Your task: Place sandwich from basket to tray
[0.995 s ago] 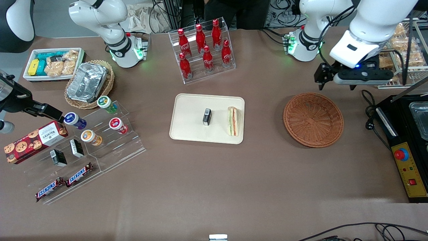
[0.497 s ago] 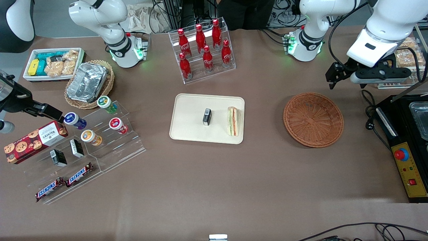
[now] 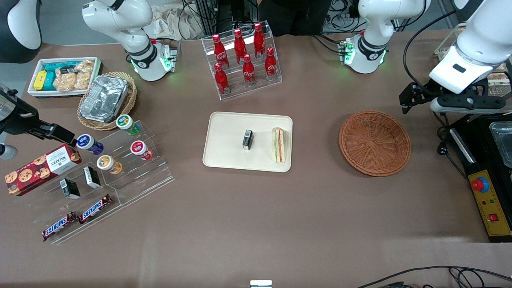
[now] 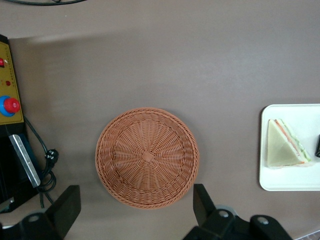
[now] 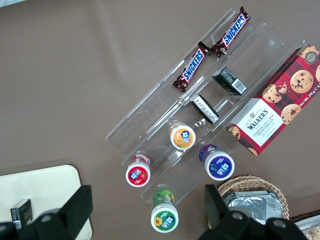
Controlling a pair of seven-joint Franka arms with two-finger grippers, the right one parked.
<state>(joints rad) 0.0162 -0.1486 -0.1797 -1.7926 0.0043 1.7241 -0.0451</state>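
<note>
Brown table covering runs under everything you need to watch, and your pincer (image 3: 408,105) hangs high over it, toward the working arm's end, with its two fingers (image 4: 67,209) spread wide apart and nothing between them. Look straight down from the pincer and you see the round reddish-brown basket (image 4: 147,156) lying bare, nothing resting in its weave. Off sideways from the pincer, past the basket and toward the middle of the table, sits the cream tray (image 3: 224,158), and the sandwich (image 3: 279,144) already lies on it, close to the tray edge that faces the basket, well apart from the pincer. Beside it on the tray stands a small black box (image 3: 248,139), not touching the sandwich. By that layout you can take the placing step as done; the move in hand looks like a pull-back after letting go. What you need next is little: hold the arm clear of the basket and tray, and check the sandwich stays settled inside the rim. Its long, layered edge of green, orange and red runs along the tray's short side, toward and away from the front camera, and its flat bread side faces the basket.
</note>
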